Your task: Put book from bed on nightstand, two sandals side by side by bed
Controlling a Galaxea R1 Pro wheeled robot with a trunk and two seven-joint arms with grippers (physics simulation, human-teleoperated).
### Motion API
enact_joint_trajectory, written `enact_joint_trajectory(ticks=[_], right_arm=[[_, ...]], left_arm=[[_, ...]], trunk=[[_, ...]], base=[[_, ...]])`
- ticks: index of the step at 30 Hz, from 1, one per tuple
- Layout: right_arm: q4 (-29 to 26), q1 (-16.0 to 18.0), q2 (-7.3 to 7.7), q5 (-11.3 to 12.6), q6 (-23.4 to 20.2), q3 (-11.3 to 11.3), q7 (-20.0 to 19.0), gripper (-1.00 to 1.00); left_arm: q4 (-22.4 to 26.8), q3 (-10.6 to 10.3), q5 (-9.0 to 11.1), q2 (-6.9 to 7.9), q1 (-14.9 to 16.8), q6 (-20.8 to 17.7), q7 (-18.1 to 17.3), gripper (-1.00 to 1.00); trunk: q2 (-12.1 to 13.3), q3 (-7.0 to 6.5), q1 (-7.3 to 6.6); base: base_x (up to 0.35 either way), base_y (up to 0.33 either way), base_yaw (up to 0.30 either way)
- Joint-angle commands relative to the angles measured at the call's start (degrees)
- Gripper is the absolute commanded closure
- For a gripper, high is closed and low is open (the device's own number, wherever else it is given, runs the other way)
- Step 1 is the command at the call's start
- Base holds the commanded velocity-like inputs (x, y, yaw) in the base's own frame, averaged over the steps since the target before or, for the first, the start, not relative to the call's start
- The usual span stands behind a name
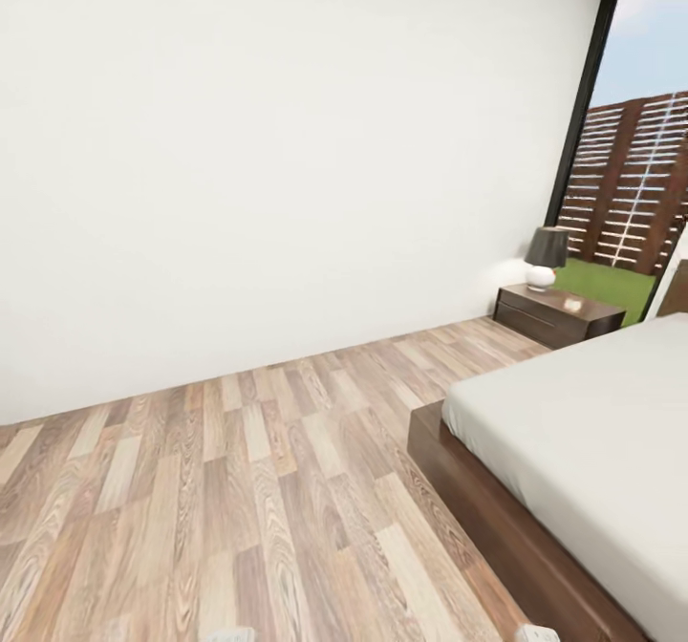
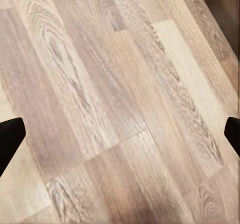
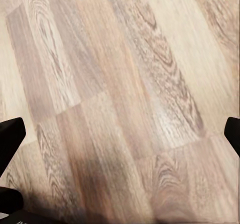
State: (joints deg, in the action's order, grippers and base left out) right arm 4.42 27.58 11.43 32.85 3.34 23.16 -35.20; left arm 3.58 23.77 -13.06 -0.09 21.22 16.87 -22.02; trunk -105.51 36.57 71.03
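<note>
Both pincers, left (image 2: 120, 134) and right (image 3: 120, 134), are hanging wide open and empty over the plank floor (image 1: 239, 489), while the bed (image 1: 592, 451) is lying ahead on the right arm's side, the nightstand (image 1: 557, 314) standing beyond it, with book and sandals out of sight.

We saw a wood-plank floor (image 1: 239, 489), brown and tan with strong grain, faint sheen; the same grainy planks (image 2: 120, 94) showed close up in both wrist views. The wall (image 1: 268, 145) was plain white, matt, smooth. The bed (image 1: 497, 518) had a dark brown wood frame and a pale grey-white mattress (image 1: 592, 413), cloth-like, matt, smooth. The nightstand (image 1: 556, 315) was dark wood with a glossy top. The lamp (image 1: 545, 258) had a dark matt shade and a shiny white base. The fence (image 1: 631, 183) outside looked like slatted brown wood.
</note>
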Motion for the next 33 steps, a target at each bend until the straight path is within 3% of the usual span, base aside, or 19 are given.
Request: enact_joint_trajectory(ticks=[1, 33], right_arm=[[0.24, 0.1, -0.07, 0.38, 0.35, 0.48, -0.31, -1.0], [0.24, 0.1, -0.07, 0.38, 0.35, 0.48, -0.31, -1.0]], left_arm=[[0.02, 0.49, -0.56, 0.0, -0.01, 0.18, -0.13, -1.0], [0.02, 0.49, -0.56, 0.0, 0.02, 0.18, -0.13, -1.0]], trunk=[[-0.03, 0.06, -0.01], [-0.03, 0.06, -0.01]], base=[[0.0, 0.0, -0.283], [0.0, 0.0, -0.283]])
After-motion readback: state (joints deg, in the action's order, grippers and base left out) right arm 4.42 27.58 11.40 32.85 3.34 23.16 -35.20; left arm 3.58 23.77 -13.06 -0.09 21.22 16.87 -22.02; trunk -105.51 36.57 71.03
